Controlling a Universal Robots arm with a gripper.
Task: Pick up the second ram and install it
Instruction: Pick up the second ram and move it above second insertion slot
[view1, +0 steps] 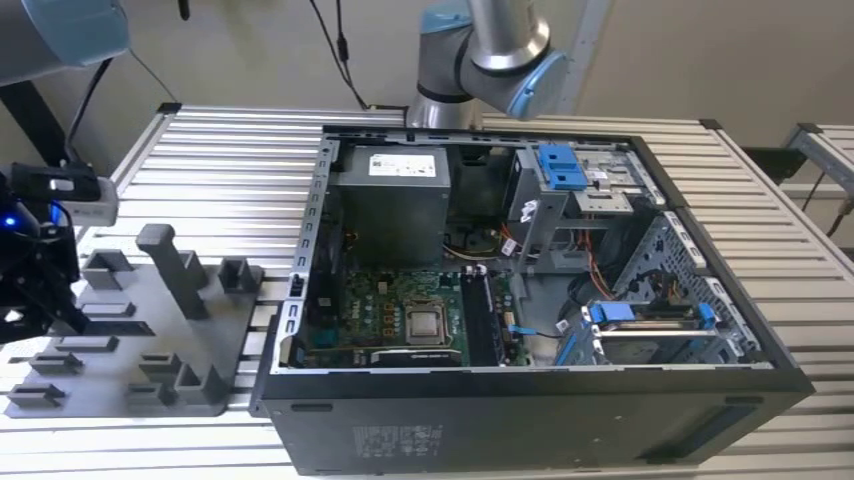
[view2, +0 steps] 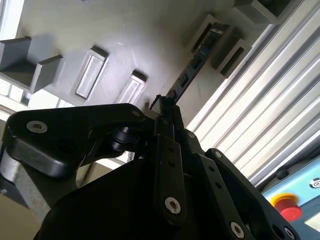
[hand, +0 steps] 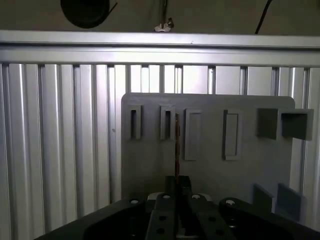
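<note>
In both wrist views my gripper (view2: 163, 106) (hand: 177, 183) is shut on the second ram (view2: 192, 65), a thin dark stick with black chips. Edge-on in the first wrist view, the second ram (hand: 176, 145) runs from my fingertips to the slotted end of the grey holder tray (hand: 210, 175). Its far end with the pale label lies at a raised slot of the holder tray (view2: 65, 30); whether it rests in the slot I cannot tell. In the exterior view my gripper (view1: 47, 300) hangs over the holder tray (view1: 147, 350) at the exterior view's left.
An open black computer case (view1: 534, 420) lies on the slatted metal table (view1: 227, 160), to the exterior view's right of the tray. Inside are a green motherboard (view1: 387, 320), a grey power supply (view1: 391, 200) and blue drive brackets (view1: 561, 165). One upright post stands on the tray.
</note>
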